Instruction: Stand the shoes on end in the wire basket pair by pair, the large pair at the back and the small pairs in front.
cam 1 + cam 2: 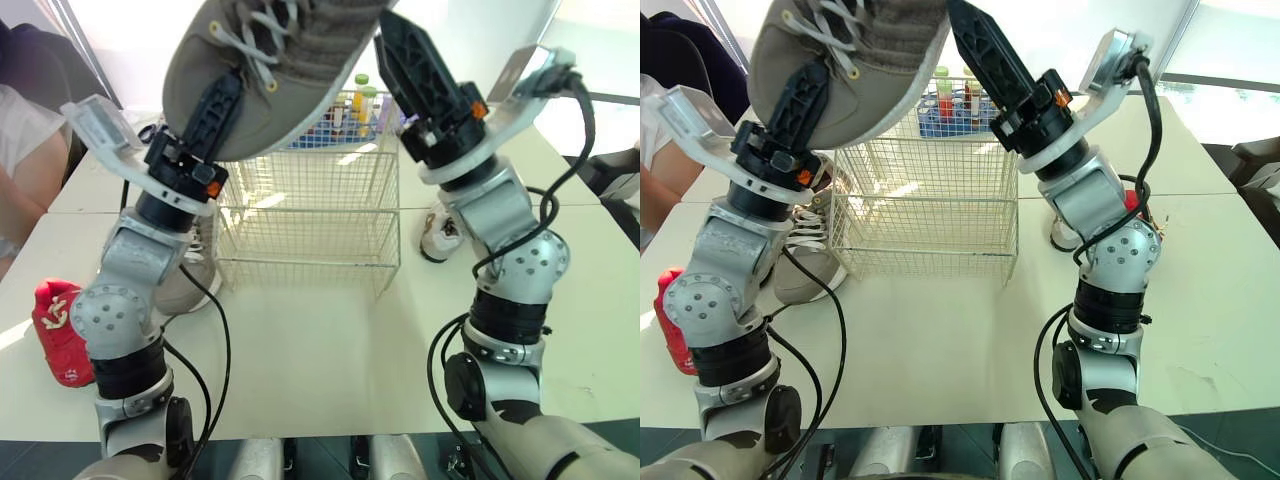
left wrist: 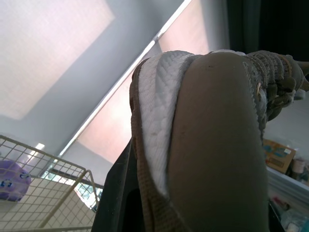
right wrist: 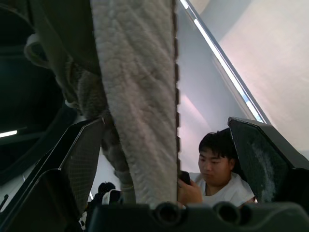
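Large grey-tan canvas sneaker with white laces (image 1: pixel 280 70) hangs closest, raised above the bench (image 1: pixel 330 350). Left pincer (image 1: pixel 222 100) is clamped on its rounded lower end. Right pincer (image 1: pixel 400 55) stands wide apart, straddling the pale sole without gripping. Note the long axis: it slants from the left pincer up towards the right, not yet on end.

On the bench: small red shoe (image 1: pixel 58 325) far left, matching grey sneaker (image 1: pixel 190 280) beside the basket, small white shoe (image 1: pixel 440 232) on its right.

White wire basket (image 1: pixel 310 215) lies below and beyond the held sneaker, so you'd tip it upright, then lower towards the back. Left arm carries it.
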You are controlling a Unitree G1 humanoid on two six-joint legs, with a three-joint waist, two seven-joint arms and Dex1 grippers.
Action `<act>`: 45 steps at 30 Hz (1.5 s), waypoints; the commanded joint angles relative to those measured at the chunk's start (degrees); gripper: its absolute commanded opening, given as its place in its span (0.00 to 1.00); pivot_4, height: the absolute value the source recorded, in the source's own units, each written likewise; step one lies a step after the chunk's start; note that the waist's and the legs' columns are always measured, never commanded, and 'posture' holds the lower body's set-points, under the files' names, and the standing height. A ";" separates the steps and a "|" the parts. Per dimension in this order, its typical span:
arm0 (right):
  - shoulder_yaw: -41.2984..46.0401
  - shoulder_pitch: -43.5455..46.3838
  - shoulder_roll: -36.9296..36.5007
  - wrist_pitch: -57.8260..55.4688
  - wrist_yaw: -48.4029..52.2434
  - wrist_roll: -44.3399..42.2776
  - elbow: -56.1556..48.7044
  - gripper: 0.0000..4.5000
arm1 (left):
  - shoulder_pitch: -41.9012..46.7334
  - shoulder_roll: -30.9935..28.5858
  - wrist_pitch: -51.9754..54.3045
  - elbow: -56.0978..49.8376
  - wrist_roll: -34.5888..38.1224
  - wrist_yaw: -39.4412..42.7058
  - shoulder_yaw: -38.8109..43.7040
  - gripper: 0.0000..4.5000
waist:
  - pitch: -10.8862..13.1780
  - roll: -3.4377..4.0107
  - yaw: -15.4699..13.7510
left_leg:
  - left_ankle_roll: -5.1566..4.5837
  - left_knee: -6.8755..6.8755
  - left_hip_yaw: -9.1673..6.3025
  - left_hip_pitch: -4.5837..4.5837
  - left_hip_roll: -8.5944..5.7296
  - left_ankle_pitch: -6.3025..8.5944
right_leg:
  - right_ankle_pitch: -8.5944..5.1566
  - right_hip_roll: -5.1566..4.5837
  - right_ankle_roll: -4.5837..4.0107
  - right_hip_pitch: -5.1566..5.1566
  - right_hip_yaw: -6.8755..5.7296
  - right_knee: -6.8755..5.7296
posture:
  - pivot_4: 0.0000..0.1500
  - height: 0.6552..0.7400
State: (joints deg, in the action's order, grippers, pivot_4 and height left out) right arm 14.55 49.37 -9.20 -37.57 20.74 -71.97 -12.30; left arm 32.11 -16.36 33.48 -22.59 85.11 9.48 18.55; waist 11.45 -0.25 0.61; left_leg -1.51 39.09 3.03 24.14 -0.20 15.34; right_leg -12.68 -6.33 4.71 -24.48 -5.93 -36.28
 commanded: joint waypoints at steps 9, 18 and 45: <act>-1.35 5.71 0.34 4.21 6.21 3.55 2.79 0.81 | -1.67 0.73 -0.16 -2.93 -1.93 1.82 -4.49 0.16 | 0.00 0.00 -0.04 | -0.01 0.00 -0.01 0.02 0.00 0.00 | 0.00 0.01 0.01 0.00 0.00 0.03 | 1.00 1.00; -1.34 9.33 -2.40 3.84 8.32 5.00 4.00 0.38 | -4.24 -1.51 0.93 -3.93 -3.50 1.80 -5.30 0.39 | 0.01 0.01 0.02 | -0.01 -0.01 -0.01 0.03 0.00 0.01 | 0.00 0.00 0.01 0.00 0.00 0.05 | 1.00 1.00; -9.85 44.14 -18.38 43.21 56.16 56.12 84.43 0.38 | -22.55 -29.55 6.92 -27.38 -10.21 -6.88 0.13 0.70 | 0.12 0.10 0.11 | 0.37 -0.16 0.10 0.26 0.02 -0.16 | 0.01 -0.02 -0.01 -0.24 0.21 0.28 | 1.00 1.00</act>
State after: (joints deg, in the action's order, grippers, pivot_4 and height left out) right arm 3.11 91.18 -27.48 4.23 77.08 -16.02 72.89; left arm 10.04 -45.20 41.05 -48.43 73.81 2.30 18.03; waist 11.57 -0.15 0.71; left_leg -1.14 38.93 3.13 24.40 -0.18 15.18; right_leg -12.67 -6.35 4.69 -24.72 -5.73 -36.00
